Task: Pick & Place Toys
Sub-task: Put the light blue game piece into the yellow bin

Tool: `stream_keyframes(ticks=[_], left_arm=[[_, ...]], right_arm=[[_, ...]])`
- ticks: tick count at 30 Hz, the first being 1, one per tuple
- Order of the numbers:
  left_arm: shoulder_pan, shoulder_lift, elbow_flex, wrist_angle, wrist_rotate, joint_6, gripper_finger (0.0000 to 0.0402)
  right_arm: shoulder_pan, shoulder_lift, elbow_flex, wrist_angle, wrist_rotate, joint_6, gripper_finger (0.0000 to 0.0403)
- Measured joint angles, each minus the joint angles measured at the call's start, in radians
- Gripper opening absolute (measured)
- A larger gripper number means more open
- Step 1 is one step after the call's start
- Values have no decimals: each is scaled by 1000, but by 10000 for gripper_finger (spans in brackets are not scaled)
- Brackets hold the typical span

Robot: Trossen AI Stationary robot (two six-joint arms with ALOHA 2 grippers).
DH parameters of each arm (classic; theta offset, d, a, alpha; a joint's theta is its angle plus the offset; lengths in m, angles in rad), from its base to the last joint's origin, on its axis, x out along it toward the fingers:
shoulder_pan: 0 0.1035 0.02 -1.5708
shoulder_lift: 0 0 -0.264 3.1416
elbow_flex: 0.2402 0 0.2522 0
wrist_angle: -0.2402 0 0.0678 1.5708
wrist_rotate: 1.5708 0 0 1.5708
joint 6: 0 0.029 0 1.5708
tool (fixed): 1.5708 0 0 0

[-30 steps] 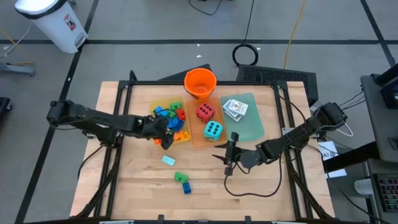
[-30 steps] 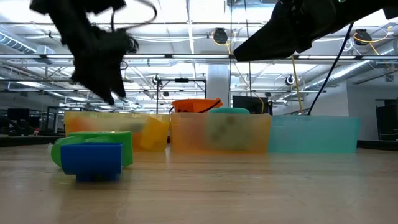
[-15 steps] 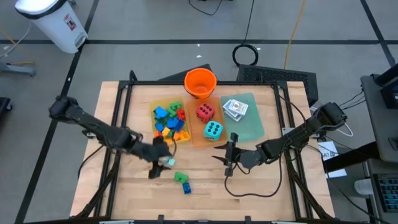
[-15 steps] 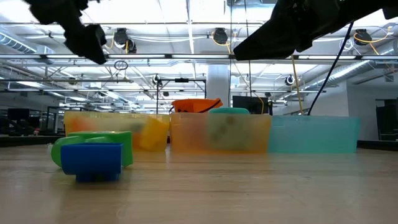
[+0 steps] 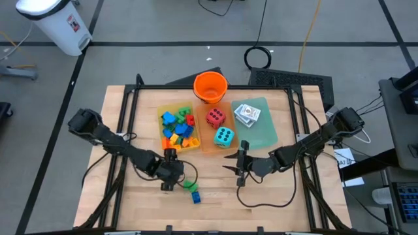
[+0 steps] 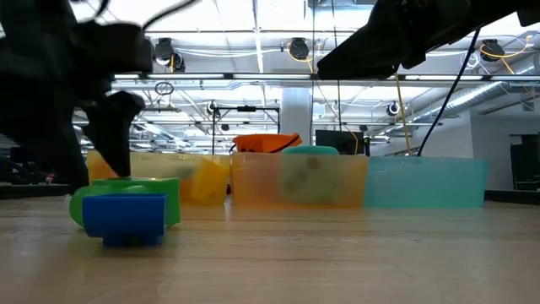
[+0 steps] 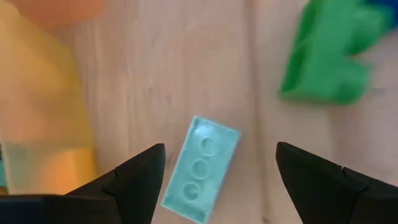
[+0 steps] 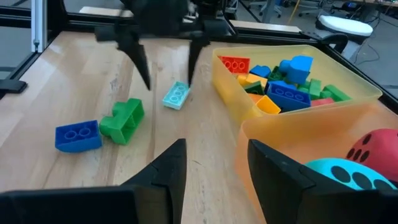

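1. The left gripper (image 5: 171, 175) is held with jaws spread, empty, directly above a small pale-teal plastic brick (image 7: 201, 168) lying on the wooden table (image 5: 215, 189).
2. The right gripper (image 5: 241, 163), jaws partly apart and empty, is parked near the orange translucent tray (image 5: 209, 145).

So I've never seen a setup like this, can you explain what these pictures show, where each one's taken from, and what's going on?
These are four camera views of one table robot with two dark arms. One camera looks straight down, one sits at table height, and one rides on each wrist.

On the wooden table stand a yellow tray of building bricks, an orange tray with a red die and a teal die, a green tray with card packs, and an orange bucket.

The left gripper hovers, jaws open, over a loose pale teal brick; a green brick and blue brick lie nearby. The right gripper waits, holding nothing.
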Motion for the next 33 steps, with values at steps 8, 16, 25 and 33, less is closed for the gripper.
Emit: stream_keyframes(ticks=[8, 16, 25, 33], left_arm=[[56, 85, 2, -62, 35, -20, 308], [95, 103, 2, -30, 171, -11, 285], [92, 102, 0, 5, 165, -82, 136], [104, 107, 10, 84, 115, -90, 145]], right_arm=[[0, 0, 0, 0, 0, 0, 139], [0, 0, 0, -2, 0, -8, 139], [0, 0, 0, -3, 0, -8, 139], [0, 0, 0, -3, 0, -8, 139]])
